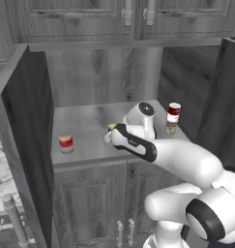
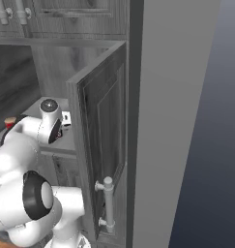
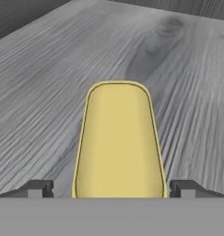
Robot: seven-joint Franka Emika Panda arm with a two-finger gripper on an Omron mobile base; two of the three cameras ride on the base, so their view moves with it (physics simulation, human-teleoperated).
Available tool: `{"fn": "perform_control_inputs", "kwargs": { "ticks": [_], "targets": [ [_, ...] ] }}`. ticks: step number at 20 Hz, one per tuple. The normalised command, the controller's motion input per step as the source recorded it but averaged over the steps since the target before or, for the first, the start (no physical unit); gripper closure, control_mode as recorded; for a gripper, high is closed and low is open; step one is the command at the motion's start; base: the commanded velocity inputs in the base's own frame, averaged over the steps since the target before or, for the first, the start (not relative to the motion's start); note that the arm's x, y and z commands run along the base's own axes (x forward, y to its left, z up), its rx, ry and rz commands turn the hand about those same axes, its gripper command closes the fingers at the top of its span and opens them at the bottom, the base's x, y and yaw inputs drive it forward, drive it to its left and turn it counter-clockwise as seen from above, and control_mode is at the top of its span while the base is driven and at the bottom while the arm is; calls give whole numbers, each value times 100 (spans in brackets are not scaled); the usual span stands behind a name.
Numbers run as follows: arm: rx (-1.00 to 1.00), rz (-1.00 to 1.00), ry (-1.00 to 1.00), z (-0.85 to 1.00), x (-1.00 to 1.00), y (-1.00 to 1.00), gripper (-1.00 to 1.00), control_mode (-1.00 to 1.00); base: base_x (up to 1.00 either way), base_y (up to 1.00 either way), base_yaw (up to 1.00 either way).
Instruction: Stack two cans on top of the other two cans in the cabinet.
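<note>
While our gripper (image 3: 119,188) hangs right over the blue can (image 3: 119,138), we judge we are on the second pick of the task: the red can (image 1: 173,113) already stands on the yellowish-green can (image 1: 170,129) near the right edge of the cabinet (image 1: 27,116) shelf, so 1 of the 2 stacks looks done. In the hand view the blue can's yellow top sits squarely between our 2 fingertips (image 3: 37,188), which stand spread wide on either side of it and touch nothing. In the left base view that yellow top just peeks out beside the arm, near the middle of the shelf toward its front edge; the blue body is hidden from us. The next move, as we read it, calls for lowering straight down until the fingers flank the can's sides, then closing evenly. After that it must be carried to the red-banded can (image 1: 66,143) with the beige top, which stands alone near the shelf's front left corner, and set down centred so it does not tip.
</note>
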Motion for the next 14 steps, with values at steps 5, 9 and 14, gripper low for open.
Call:
{"fn": "perform_control_inputs", "kwargs": {
  "ticks": [5, 9, 14],
  "targets": [
    [0, 3, 0, -19, -4, 7, 100, -100, 0, 0, 0],
    [0, 3, -4, -6, -13, 1, 100, -100, 0, 0, 0],
    [3, 1, -7, 11, -37, 1, 100, -100, 0, 0, 0]
  ]
}}
